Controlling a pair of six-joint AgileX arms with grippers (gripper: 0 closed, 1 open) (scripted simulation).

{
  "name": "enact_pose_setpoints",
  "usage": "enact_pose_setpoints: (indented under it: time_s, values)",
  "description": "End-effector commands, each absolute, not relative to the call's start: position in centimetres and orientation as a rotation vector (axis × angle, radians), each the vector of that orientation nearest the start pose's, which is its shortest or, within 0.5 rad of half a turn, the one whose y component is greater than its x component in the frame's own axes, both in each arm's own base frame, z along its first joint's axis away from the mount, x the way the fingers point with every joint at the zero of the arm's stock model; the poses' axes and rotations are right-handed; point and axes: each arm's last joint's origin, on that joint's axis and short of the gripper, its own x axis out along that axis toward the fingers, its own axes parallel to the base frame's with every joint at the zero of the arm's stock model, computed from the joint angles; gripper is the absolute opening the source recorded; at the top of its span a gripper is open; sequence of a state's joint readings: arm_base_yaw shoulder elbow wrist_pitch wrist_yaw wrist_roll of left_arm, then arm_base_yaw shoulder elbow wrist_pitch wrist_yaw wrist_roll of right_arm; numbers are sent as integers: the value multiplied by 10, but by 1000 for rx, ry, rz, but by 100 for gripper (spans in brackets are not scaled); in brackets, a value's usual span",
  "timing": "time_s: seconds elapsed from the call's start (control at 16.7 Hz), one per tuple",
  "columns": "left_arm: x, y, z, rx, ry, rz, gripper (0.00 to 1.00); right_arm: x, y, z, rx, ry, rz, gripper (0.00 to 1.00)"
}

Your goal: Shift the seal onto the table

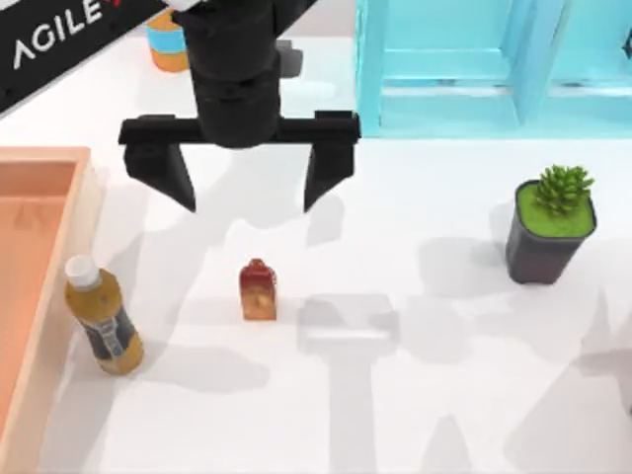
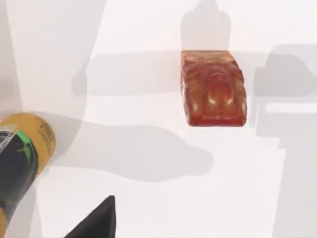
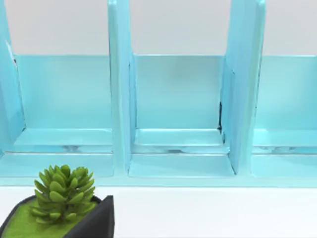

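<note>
The seal (image 1: 258, 289), tan-orange with a dark red rounded top, stands upright on the white table (image 1: 434, 415), left of the middle. My left gripper (image 1: 249, 183) hovers above the table just behind the seal, open, with nothing between its black fingers (image 1: 328, 173). In the left wrist view the seal (image 2: 214, 89) is seen from above, well apart from a black fingertip (image 2: 96, 223). My right arm is parked at the right side, its wrist view facing the shelf.
An amber bottle (image 1: 104, 316) with a white cap stands left of the seal, beside the wooden tray (image 1: 59, 197). An orange-and-blue can (image 1: 167, 44) sits at the back left. The turquoise shelf (image 1: 464, 69) stands at the back right, and a potted succulent (image 1: 551, 227) at the right.
</note>
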State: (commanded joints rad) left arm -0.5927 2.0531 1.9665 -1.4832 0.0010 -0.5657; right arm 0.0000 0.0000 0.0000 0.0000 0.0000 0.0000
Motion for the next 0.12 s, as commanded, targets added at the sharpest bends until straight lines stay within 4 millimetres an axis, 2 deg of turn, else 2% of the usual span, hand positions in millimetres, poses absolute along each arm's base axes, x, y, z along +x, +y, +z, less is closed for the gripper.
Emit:
enact_pose_setpoints:
  time_s: [0.12]
  values:
    - [332, -217, 277, 14, 1568, -17, 100, 106, -1, 160, 0, 0, 0, 100]
